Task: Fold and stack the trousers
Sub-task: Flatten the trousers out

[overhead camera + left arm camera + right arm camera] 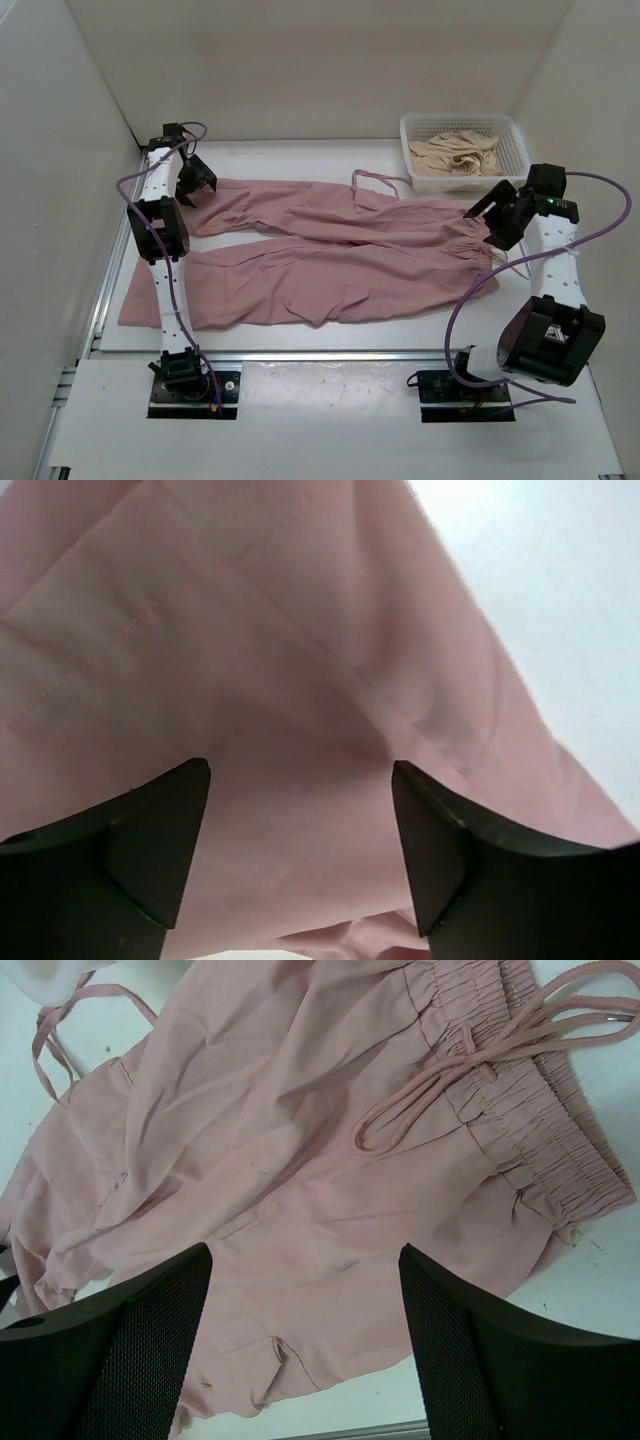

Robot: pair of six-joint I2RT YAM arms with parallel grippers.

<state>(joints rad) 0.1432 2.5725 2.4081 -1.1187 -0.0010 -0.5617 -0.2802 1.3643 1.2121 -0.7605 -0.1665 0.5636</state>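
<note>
Left tool (300, 770) and right tool (305, 1250), fingers apart, hang over the trousers (330, 255); a basket (460, 118) of beige cloth (455, 155) stands nearby.

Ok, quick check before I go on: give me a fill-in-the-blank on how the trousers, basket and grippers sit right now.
1. The trousers lie spread out with their waistband toward the ____ arm.
2. The white basket holds a crumpled ____ cloth.
3. The left gripper and the right gripper hover over the trousers, both with jaws ____.
Missing words: right; beige; open.
</note>
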